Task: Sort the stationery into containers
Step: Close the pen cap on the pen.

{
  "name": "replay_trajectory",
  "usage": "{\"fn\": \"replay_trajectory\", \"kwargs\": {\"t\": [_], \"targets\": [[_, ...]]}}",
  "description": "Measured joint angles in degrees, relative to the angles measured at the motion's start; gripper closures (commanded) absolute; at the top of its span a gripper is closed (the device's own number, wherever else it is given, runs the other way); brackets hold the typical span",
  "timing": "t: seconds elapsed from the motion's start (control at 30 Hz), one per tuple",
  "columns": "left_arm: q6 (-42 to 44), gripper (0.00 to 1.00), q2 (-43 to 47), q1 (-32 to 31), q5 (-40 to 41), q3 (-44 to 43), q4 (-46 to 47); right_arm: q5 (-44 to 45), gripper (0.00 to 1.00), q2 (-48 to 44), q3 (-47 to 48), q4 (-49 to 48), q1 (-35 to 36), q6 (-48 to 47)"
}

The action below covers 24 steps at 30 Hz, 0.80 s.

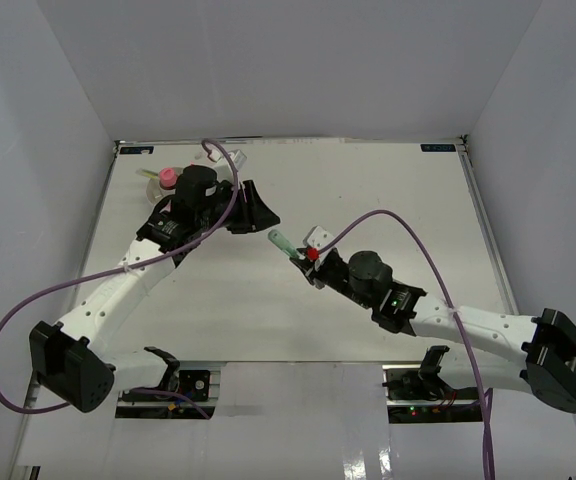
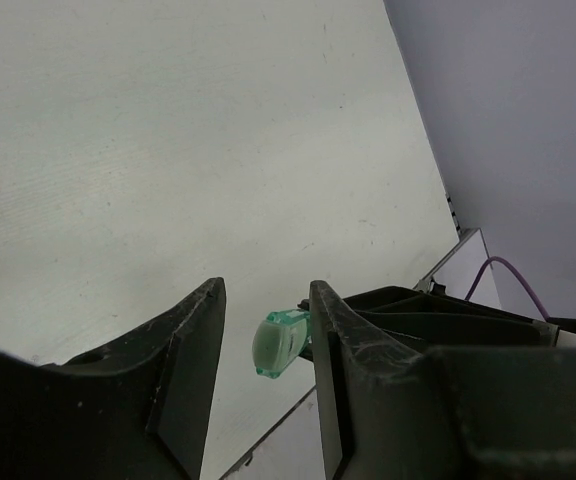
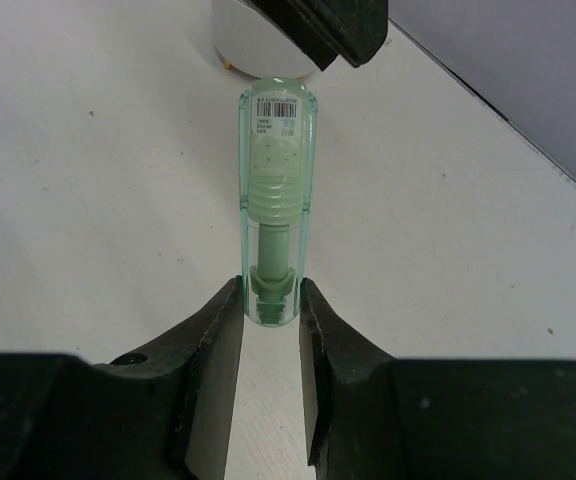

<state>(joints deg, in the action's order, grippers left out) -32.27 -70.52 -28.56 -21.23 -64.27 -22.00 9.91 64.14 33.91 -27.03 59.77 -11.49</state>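
- The right gripper (image 3: 271, 300) has its jaws clamped on one end of the pale green marker (image 3: 278, 180); it holds the marker above the desk (image 1: 388, 200), pointing toward the left gripper (image 2: 263, 300).
- The left jaws stand apart and empty; the marker's tip shows just beyond their gap.
- This looks like a handover; centre the gap on the barrel, close well along it, then release; the organiser cup (image 1: 148, 188) sits beside the left arm.
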Motion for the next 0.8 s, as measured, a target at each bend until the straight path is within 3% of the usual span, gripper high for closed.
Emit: {"fn": "replay_trajectory", "kwargs": {"t": [0.27,0.8], "targets": [[4.0,0.51,-1.4,0.8,-3.6,-6.4,-6.1,-1.2,0.76,-1.8,-1.2,-0.7,0.0,-2.1],[9.3,0.6,-5.8,0.9,-11.4,-7.1,-12.0,-2.6,0.76,-2.8,-1.9,-1.4,0.0,-4.5]]}}
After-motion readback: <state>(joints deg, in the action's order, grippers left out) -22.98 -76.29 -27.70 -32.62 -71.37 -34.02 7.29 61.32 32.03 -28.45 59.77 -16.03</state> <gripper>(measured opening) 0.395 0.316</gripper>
